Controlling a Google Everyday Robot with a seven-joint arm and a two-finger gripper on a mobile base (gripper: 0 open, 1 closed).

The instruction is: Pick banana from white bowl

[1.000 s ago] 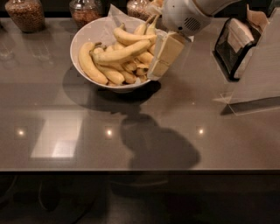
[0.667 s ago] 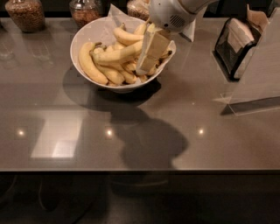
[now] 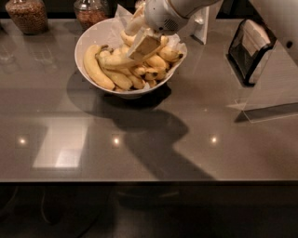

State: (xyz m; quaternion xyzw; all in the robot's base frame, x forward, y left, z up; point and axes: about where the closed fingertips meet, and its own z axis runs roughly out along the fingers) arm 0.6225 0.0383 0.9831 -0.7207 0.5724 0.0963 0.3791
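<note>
A wide white bowl (image 3: pixel 89 38) with crinkled paper at its rim stands at the back middle of the dark counter. It holds several yellow bananas (image 3: pixel 96 70); a long one lies along the left wall and smaller ones are piled in the middle and right. My gripper (image 3: pixel 140 45) reaches down from the top right into the bowl, its tip against the top of the banana pile. The white arm covers the bowl's far rim.
Two glass jars stand at the back left (image 3: pixel 27 14) and beside the bowl (image 3: pixel 91 11). A black holder (image 3: pixel 249 46) and a white panel (image 3: pixel 279 28) stand at the right. The counter's front edge (image 3: pixel 149 180) runs across the lower part of the view.
My gripper has moved left and farther in, from the bowl's right rim to over the middle of the banana pile. The bowl and bananas have stayed in place.
</note>
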